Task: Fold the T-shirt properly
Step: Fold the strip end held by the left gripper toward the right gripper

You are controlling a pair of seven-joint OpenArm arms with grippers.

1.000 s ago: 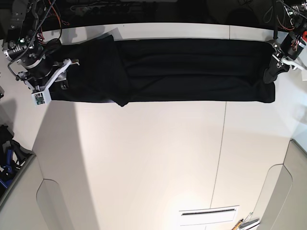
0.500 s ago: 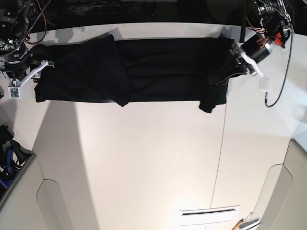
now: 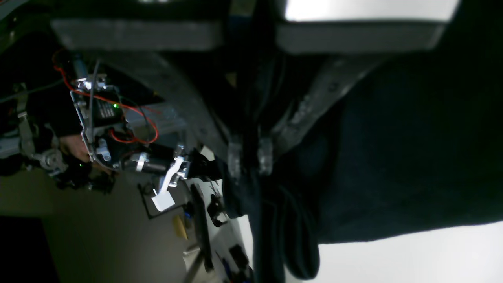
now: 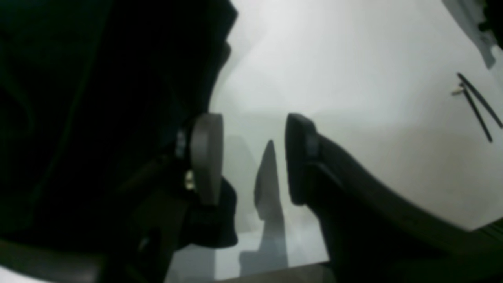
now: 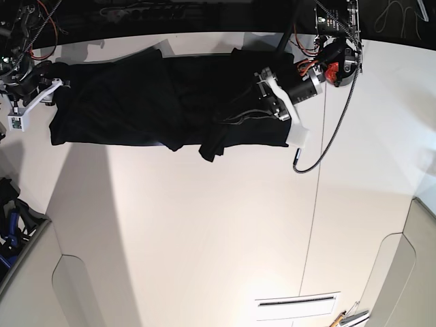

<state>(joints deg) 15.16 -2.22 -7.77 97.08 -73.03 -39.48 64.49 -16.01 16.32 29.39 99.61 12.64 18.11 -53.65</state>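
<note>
Base alone shows T-shirt (image 5: pixel 136 102) doubled over.

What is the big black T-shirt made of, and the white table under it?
The big black T-shirt looks like soft matte cloth: it wrinkles and drapes in folds. The white table looks hard and smooth, perhaps laminate: it is flat, seamed, with a faint light glare.
</note>
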